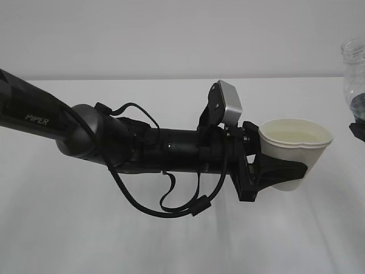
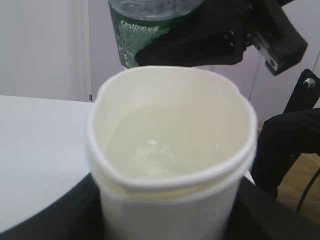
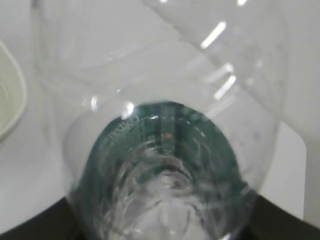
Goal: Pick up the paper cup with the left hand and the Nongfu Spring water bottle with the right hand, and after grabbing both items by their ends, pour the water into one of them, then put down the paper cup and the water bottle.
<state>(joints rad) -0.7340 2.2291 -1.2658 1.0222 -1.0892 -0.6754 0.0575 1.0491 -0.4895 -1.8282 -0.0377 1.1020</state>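
Paper cup (image 1: 295, 153) sits upright in the left gripper (image 1: 278, 171), whose jaws are clamped around its lower wall, and it hangs in the air above the white table (image 1: 171, 240), right of centre in the exterior view. Pale liquid already lies in the cup; in the left wrist view the water (image 2: 160, 147) fills most of it, to a little below the rolled rim, which is slightly pinched out of round.

At the far right edge of the exterior view stands the Nongfu Spring water bottle (image 1: 355, 71), upright or nearly so, with its open mouth at the top and higher than the cup's rim. It is apart from the cup, to the cup's right, and no stream passes between them. The right gripper (image 1: 358, 130) grips the bottle low down, near its base; the right wrist view looks down along the bottle's clear ribbed wall from above.

By my judgement the pour is done, or paused, and setting both things down comes next. That move turns on height: each vessel has its long axis vertical and the table straight below it, so a plain descent should serve. The left arm holds the fuller, softer vessel and needs the gentler release.
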